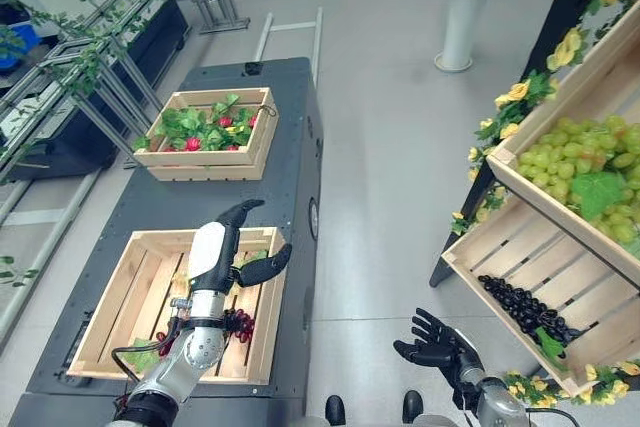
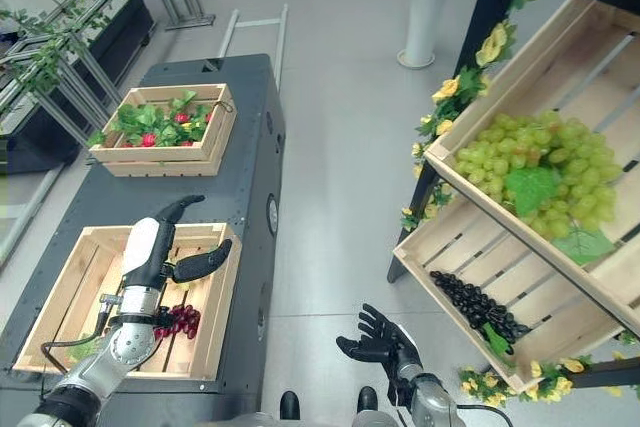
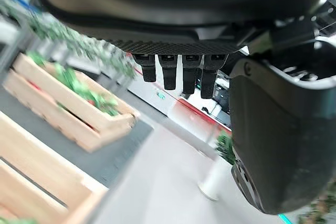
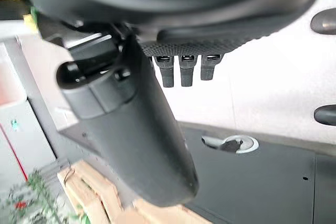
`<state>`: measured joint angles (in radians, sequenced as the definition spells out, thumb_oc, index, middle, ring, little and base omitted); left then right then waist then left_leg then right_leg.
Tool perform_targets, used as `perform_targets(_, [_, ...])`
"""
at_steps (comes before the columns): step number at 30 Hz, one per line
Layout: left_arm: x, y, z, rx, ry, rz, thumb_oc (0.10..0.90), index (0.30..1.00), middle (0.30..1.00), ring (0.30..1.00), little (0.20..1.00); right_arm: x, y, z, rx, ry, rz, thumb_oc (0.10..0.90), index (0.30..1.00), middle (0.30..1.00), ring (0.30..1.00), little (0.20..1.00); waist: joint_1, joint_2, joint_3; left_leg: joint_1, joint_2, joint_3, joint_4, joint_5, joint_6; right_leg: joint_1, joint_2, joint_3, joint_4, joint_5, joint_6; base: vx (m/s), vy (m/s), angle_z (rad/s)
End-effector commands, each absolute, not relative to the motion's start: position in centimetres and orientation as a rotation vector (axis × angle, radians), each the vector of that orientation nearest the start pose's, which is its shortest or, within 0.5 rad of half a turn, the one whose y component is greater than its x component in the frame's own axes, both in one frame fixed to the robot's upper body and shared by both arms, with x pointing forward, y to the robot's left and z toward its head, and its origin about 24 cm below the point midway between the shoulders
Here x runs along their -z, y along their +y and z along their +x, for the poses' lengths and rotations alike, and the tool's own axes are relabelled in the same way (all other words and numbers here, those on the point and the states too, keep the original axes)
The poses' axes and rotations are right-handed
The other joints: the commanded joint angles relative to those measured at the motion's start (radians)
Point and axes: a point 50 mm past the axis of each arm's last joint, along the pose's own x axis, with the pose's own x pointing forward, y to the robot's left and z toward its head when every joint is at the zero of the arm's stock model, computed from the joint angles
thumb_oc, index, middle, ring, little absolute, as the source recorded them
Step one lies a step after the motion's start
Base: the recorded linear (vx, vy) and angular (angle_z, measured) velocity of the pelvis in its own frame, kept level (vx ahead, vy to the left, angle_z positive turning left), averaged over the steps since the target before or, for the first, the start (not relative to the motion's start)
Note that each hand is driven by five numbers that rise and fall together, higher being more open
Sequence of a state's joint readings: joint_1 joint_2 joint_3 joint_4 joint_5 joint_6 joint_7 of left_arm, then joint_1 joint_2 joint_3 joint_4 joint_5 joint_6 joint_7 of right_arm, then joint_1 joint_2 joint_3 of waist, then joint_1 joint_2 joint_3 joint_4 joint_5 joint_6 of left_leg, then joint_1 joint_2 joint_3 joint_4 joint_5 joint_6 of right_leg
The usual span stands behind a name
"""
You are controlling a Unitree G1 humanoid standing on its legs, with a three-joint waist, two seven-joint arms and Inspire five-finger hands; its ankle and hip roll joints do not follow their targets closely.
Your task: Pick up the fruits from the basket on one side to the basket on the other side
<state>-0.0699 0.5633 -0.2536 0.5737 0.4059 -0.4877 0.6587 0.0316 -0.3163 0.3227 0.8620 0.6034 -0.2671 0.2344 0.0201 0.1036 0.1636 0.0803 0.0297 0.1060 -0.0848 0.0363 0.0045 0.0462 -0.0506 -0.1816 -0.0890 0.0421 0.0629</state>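
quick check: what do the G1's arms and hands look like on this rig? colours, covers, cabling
Both arms are silver-grey metal with rounded joints. The left hand is dark with black fingers and a glossy white cover along its back; a thin black cable loops off the wrist. The right hand is black with a white cover on its back, on a silver-grey forearm. Up close, each palm has a dotted grip texture and a bulky smooth dark thumb.

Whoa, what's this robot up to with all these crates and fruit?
It is moving fruit between wooden crates on a shelf and a dark table. Its left hand hovers open and empty above the near crate, where a bunch of red grapes lies. The far crate holds leaves and red fruit. Its right hand hangs open over the floor, beside a shelf of grapes.
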Motion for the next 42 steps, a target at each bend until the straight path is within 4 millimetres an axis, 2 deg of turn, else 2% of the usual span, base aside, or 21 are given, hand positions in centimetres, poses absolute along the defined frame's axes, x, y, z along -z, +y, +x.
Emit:
perform_targets(1, [-6.5, 28.1, 27.7, -0.423, -0.414, 0.991, 0.800, 0.900, 0.900, 0.900, 0.900, 7.8, -19.4, 20.6, -0.189, 0.380, 0.259, 0.800, 0.900, 0.900, 0.900, 0.900, -0.008, -0.053, 0.063, -0.073, -0.082, -0.041, 0.110, -0.067, 0.014, -0.038, -0.031, -0.060, 0.181, -0.117, -0.043, -0.08, 0.050, 0.25])
perform_targets(3, [-6.9, 29.2, 27.8, -0.461, -0.396, 1.016, 0.800, 0.900, 0.900, 0.900, 0.900, 7.7, -19.6, 20.7, -0.187, 0.376, 0.264, 0.800, 0.900, 0.900, 0.900, 0.900, -0.006, -0.054, 0.081, -0.085, -0.082, -0.041, 0.133, -0.070, 0.014, -0.051, -0.035, -0.066, 0.212, -0.127, -0.046, -0.07, 0.061, 0.18])
perform_targets(6, [-8.4, 31.7, 28.1, -0.547, -0.357, 1.062, 0.800, 0.900, 0.900, 0.900, 0.900, 7.1, -20.0, 21.4, -0.192, 0.352, 0.268, 0.800, 0.900, 0.900, 0.900, 0.900, 0.001, -0.058, 0.137, -0.145, -0.088, -0.024, 0.251, -0.107, 0.015, -0.100, -0.054, -0.084, 0.324, -0.178, -0.054, -0.11, 0.091, 0.11])
perform_targets(9, [-9.1, 32.6, 28.4, -0.576, -0.345, 1.086, 0.800, 0.900, 0.900, 0.900, 0.900, 6.9, -20.4, 21.8, -0.177, 0.348, 0.269, 0.800, 0.900, 0.900, 0.900, 0.900, 0.010, -0.067, 0.177, -0.201, -0.081, -0.016, 0.357, -0.134, 0.008, -0.133, -0.071, -0.099, 0.402, -0.203, -0.064, -0.09, 0.063, 0.21])
perform_targets(12, [-9.3, 32.8, 28.5, -0.580, -0.336, 1.105, 0.800, 0.900, 0.900, 0.900, 0.900, 6.8, -20.5, 22.1, -0.176, 0.347, 0.264, 0.800, 0.900, 0.900, 0.900, 0.900, 0.014, -0.070, 0.198, -0.230, -0.079, -0.013, 0.413, -0.154, 0.009, -0.151, -0.081, -0.104, 0.447, -0.222, -0.071, -0.05, 0.085, 0.09])
perform_targets(17, [-10.9, 33.7, 29.1, -0.600, -0.342, 1.149, 0.800, 0.900, 0.900, 0.900, 0.900, 6.2, -20.9, 22.8, -0.177, 0.330, 0.240, 0.800, 0.900, 0.900, 0.900, 0.900, 0.024, -0.078, 0.260, -0.346, -0.070, 0.003, 0.565, -0.202, 0.019, -0.239, -0.107, -0.105, 0.597, -0.271, -0.090, -0.07, 0.109, 0.09])
perform_targets(21, [-12.3, 34.0, 29.6, -0.612, -0.361, 1.191, 0.800, 0.900, 0.900, 0.900, 0.900, 5.5, -20.7, 23.6, -0.191, 0.303, 0.229, 0.800, 0.900, 0.900, 0.900, 0.900, 0.029, -0.085, 0.298, -0.400, -0.064, 0.016, 0.643, -0.239, 0.026, -0.302, -0.121, -0.093, 0.697, -0.305, -0.084, -0.03, 0.097, 0.09])
perform_targets(26, [-14.4, 34.7, 30.5, -0.622, -0.361, 1.260, 0.800, 0.900, 0.900, 0.900, 0.900, 4.4, -20.6, 24.7, -0.222, 0.266, 0.219, 0.800, 0.900, 0.900, 0.900, 0.900, 0.027, -0.092, 0.342, -0.475, -0.051, 0.032, 0.724, -0.263, 0.037, -0.383, -0.125, -0.078, 0.784, -0.320, -0.079, -0.05, 0.072, -0.03])
perform_targets(35, [-16.8, 35.0, 31.8, -0.539, -0.346, 1.442, 0.800, 0.900, 0.900, 0.900, 0.900, 3.9, -21.8, 25.3, -0.221, 0.271, 0.173, 0.800, 0.900, 0.900, 0.900, 0.900, 0.018, -0.101, 0.356, -0.579, -0.027, 0.048, 0.738, -0.248, 0.039, -0.502, -0.118, -0.065, 0.807, -0.301, -0.068, -0.01, 0.055, -0.02])
perform_targets(38, [-18.5, 35.2, 32.3, -0.510, -0.348, 1.532, 0.800, 0.900, 0.900, 0.900, 0.900, 3.2, -22.1, 25.9, -0.230, 0.251, 0.164, 0.800, 0.900, 0.900, 0.900, 0.900, 0.018, -0.107, 0.356, -0.643, -0.015, 0.060, 0.729, -0.221, 0.045, -0.573, -0.115, -0.069, 0.797, -0.271, -0.070, -0.06, 0.022, 0.02])
perform_targets(42, [-19.1, 35.7, 32.4, -0.519, -0.304, 1.589, 0.800, 0.900, 0.900, 0.900, 0.900, 2.6, -22.0, 26.5, -0.245, 0.227, 0.155, 0.800, 0.900, 0.900, 0.900, 0.900, 0.019, -0.111, 0.356, -0.682, -0.009, 0.063, 0.726, -0.217, 0.045, -0.616, -0.113, -0.073, 0.796, -0.260, -0.066, -0.03, 0.005, 0.07])
